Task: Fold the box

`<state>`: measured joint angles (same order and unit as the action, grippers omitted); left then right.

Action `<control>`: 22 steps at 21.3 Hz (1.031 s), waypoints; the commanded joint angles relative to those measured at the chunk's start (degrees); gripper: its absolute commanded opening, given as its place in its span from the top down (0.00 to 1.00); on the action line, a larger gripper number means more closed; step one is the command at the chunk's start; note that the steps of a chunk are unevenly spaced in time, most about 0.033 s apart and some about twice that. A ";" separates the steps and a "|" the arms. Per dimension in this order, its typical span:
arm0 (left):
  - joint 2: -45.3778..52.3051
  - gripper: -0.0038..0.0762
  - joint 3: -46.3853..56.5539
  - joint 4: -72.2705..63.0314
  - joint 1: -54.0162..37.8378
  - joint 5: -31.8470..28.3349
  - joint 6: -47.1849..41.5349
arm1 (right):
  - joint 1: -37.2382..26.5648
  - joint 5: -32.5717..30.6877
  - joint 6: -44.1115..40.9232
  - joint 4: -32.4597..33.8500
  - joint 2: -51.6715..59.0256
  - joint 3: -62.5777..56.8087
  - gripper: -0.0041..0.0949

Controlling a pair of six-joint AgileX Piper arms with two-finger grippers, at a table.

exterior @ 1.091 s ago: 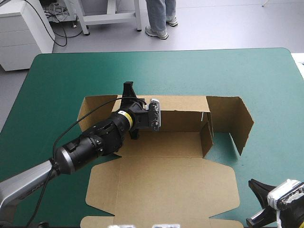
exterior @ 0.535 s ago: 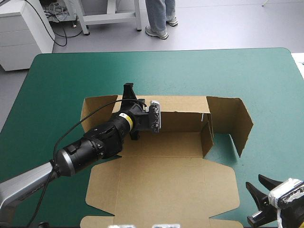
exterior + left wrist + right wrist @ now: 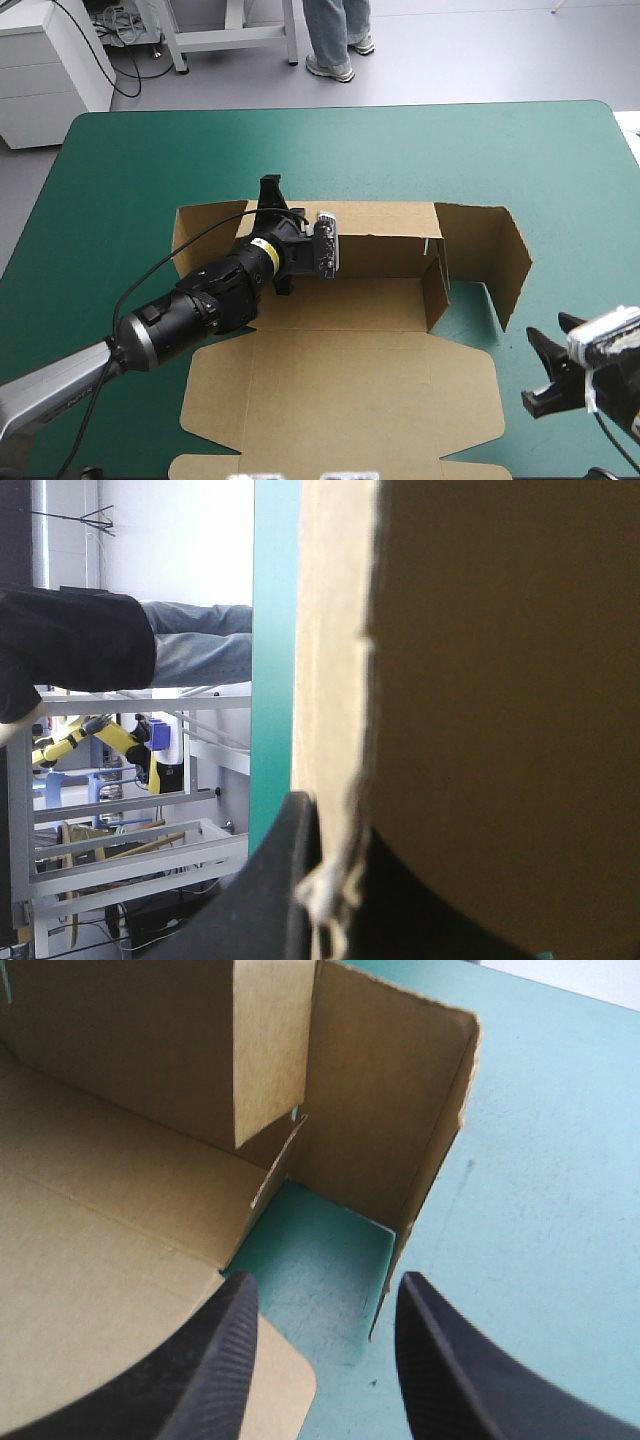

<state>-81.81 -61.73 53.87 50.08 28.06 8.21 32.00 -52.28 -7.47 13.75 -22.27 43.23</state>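
The box [image 3: 340, 380] lies in the middle of the desk [image 3: 150, 150], half formed. Its rear wall [image 3: 380, 240] stands up, and the lid [image 3: 340, 410] lies flat toward the near edge. The left jaws are nearly closed on the left part of the rear wall. In the left wrist view the board passes between the two black fingers.

At the right end, the side wall [image 3: 495, 255] is raised but stands apart from the floor of the box, with bare teal-green cover between them. A short flap [image 3: 435, 290] turns inward from the end of the rear wall.

The right jaws are wide and hold nothing. They hover near the right front corner of the desk and point at this open corner [image 3: 330, 1230].

I judge that the step in hand is closing the right end while the left arm steadies the rear wall. The next move calls for a careful approach, so that the side wall is pushed inward over the short flap.

The flap may block the fold if it leans outward. The left end panel [image 3: 195, 235] is also raised.
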 commanded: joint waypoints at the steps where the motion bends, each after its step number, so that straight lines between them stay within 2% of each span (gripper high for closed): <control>1: 0.63 0.96 -0.39 -2.60 1.01 -2.39 -0.92 | -0.07 3.75 -4.62 5.34 -8.89 9.86 0.54; 7: 0.63 0.96 -0.39 -2.60 1.01 -2.39 -0.92 | -0.07 -0.70 -7.55 11.34 -25.56 28.47 0.54; 11: 0.63 0.96 -0.39 -2.60 1.01 -2.39 -0.92 | -0.18 -4.25 -7.55 11.34 -34.24 39.90 0.55; 14: 0.63 0.96 -0.39 -2.60 1.01 -2.39 -0.92 | -2.79 -7.77 -6.09 11.20 -41.28 47.94 0.55; 17: 0.63 0.96 -0.39 -2.60 1.01 -2.39 -0.92 | -5.92 -8.79 -3.62 8.28 -45.64 52.07 0.55; 22: 0.63 0.96 -0.39 -2.60 1.01 -2.39 -0.92 | -14.08 -8.92 5.54 -4.23 -54.36 58.45 0.55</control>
<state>-81.81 -61.73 53.94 50.08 28.08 8.21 21.26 -63.88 -6.39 14.10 -74.54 97.85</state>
